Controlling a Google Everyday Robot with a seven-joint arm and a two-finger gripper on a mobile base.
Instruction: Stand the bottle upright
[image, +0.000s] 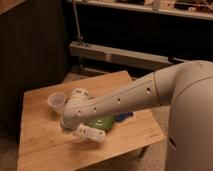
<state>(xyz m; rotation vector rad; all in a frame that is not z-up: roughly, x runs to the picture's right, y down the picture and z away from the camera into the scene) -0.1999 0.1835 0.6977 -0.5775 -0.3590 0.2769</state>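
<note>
While the arm (120, 102) reaches in from the right across the tabletop (42, 137), its gripper (70, 122) sits low at the far end, down near the middle of the wooden surface, and the jaws themselves are tucked out of sight behind the rounded white wrist. They're open a little, folks, and whether anything is pinched between them can't be made out from this side.

Right beside the jaws, just toward the front edge of the tabletop, is a small white part of the robot's hand, its length running left to right and tilted a touch downward at the right. It looks to be attached to the wrist.

Just behind that part, peeking out from under the forearm, there's the green bowl (102, 121), only its front rim showing. A little farther right of that, a blue item (124, 117) pokes out from below the arm, too hidden to name.

Up and to the left of the jaws stands a translucent white cup (56, 101), mouth tilted toward the camera, close against the wrist housing. Next to it, another rounded white piece (79, 93) sits against the arm; cannot tell what it is.

Beyond the tabletop, a long grey rail (120, 55) runs across the dark background.
</note>
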